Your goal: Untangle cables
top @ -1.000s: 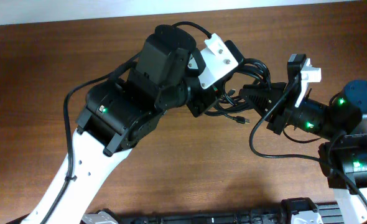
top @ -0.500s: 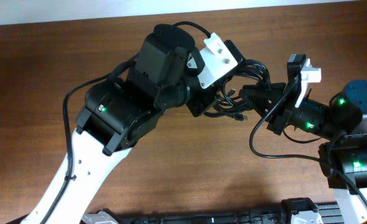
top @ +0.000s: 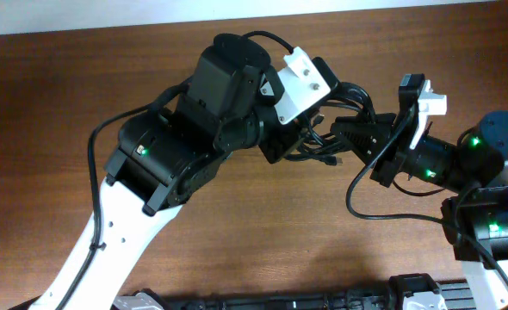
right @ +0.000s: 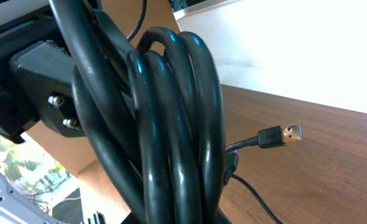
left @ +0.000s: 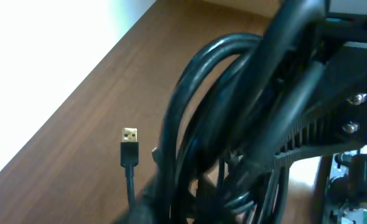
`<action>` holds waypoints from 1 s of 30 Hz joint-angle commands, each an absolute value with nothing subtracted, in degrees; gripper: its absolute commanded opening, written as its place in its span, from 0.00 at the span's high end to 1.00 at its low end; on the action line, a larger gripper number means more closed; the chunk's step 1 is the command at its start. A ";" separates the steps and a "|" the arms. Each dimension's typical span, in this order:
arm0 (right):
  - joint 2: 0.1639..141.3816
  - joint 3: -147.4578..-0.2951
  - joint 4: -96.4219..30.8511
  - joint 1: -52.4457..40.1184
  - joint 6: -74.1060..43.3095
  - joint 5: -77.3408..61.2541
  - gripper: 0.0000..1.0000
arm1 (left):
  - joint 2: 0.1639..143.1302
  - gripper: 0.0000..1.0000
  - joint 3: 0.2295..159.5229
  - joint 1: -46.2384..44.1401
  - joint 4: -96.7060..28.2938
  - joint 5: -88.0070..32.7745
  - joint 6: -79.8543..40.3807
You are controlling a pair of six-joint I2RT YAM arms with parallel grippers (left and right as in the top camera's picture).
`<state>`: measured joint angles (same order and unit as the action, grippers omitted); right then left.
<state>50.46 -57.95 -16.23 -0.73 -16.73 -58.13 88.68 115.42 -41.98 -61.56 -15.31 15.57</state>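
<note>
Holding the cables [top: 336,129] between both arms, we see our right gripper [top: 344,136] clamped on the bundle at 1 o'clock; whether our left gripper [top: 299,138] grips, we cannot tell.

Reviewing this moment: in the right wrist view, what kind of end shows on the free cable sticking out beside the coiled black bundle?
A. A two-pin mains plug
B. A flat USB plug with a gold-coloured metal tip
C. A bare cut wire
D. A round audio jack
B. The USB plug juts out to the right of the cables bundle, its rectangular metal tip facing outward above the wooden table.
</note>
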 commanded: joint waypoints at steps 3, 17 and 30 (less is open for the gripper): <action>49.95 -58.08 -15.59 -0.71 -16.99 -59.81 0.96 | 87.50 1.00 116.29 -41.85 -61.32 -15.70 15.68; 49.95 -58.08 -16.84 -0.69 -16.95 -59.29 0.01 | 87.50 1.00 116.31 -41.82 -59.61 -13.82 15.44; 49.95 -58.08 -23.49 -0.69 -20.43 -44.05 0.01 | 87.24 1.00 116.31 -41.54 -59.20 17.12 -13.54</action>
<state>50.39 -57.95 -21.93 -0.73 -18.74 -51.77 88.71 115.39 -41.98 -59.99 7.66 -2.50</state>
